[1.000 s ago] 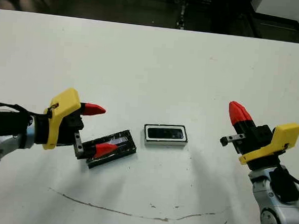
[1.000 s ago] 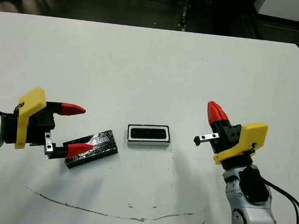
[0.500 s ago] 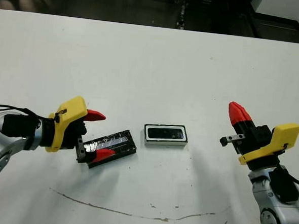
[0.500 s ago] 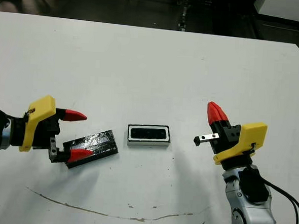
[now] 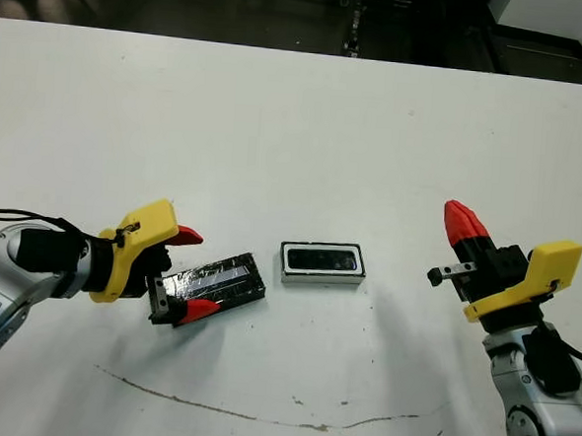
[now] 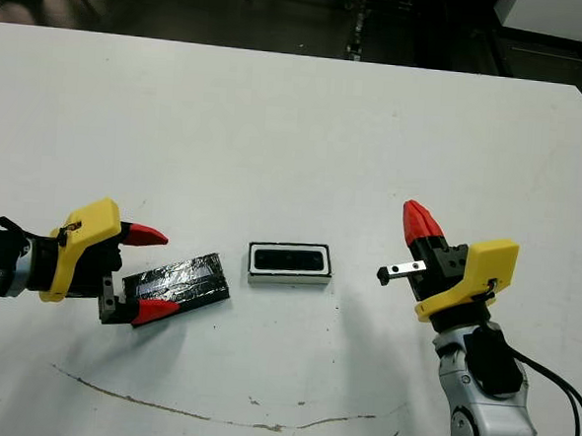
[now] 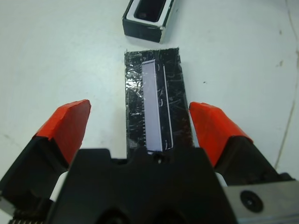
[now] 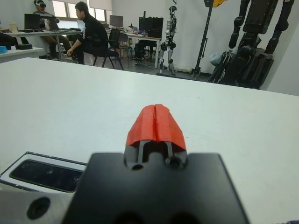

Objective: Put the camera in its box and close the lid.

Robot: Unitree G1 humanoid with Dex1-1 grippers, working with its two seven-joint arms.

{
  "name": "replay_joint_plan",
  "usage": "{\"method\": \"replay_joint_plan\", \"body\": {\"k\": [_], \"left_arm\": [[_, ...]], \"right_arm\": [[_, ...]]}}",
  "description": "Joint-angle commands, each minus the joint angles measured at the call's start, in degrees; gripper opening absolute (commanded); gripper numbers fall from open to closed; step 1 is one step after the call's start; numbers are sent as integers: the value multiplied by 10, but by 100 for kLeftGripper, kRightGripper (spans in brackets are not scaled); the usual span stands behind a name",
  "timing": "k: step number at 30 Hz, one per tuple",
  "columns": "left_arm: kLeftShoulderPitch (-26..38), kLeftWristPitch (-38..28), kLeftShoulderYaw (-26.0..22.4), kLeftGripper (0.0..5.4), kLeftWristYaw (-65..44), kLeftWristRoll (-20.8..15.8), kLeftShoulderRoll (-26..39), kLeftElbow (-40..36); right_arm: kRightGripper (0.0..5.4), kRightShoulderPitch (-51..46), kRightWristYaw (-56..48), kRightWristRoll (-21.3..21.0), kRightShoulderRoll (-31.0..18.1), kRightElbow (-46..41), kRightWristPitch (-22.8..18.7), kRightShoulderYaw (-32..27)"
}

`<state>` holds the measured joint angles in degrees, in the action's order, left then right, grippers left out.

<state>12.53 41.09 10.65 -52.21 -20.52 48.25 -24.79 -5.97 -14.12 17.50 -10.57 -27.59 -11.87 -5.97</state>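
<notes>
Bright, even overhead light; soft shadows on table (image 5: 296, 129); pale glare strip on lid (image 7: 152, 107); wrist-view foreground blurred.

Your two head views look forward and down on the surface (image 5: 297, 120), sharing nearly the same scene. Your left wrist view sits close over the lid (image 7: 156, 109) (box (image 7: 148, 16) just beyond). Your right wrist view looks low across the surface, catching the box's edge.

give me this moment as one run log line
camera: in box | lid: on table, off box | left gripper: open, straddling lid | right gripper: shut, idle
</notes>
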Motion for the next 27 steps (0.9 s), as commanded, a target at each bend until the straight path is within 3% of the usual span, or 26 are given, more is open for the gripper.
{"method": "replay_joint_plan", "body": {"k": [1,27], "left_arm": [[6,-7,13,540,-10,14,9,9],[2,12,26,540,-34,25,5,21]], "right_arm": [[1,-6,-2,2,-3,4,0,-3],[1,-7,-2,-1,-3,3,2,0]]}}
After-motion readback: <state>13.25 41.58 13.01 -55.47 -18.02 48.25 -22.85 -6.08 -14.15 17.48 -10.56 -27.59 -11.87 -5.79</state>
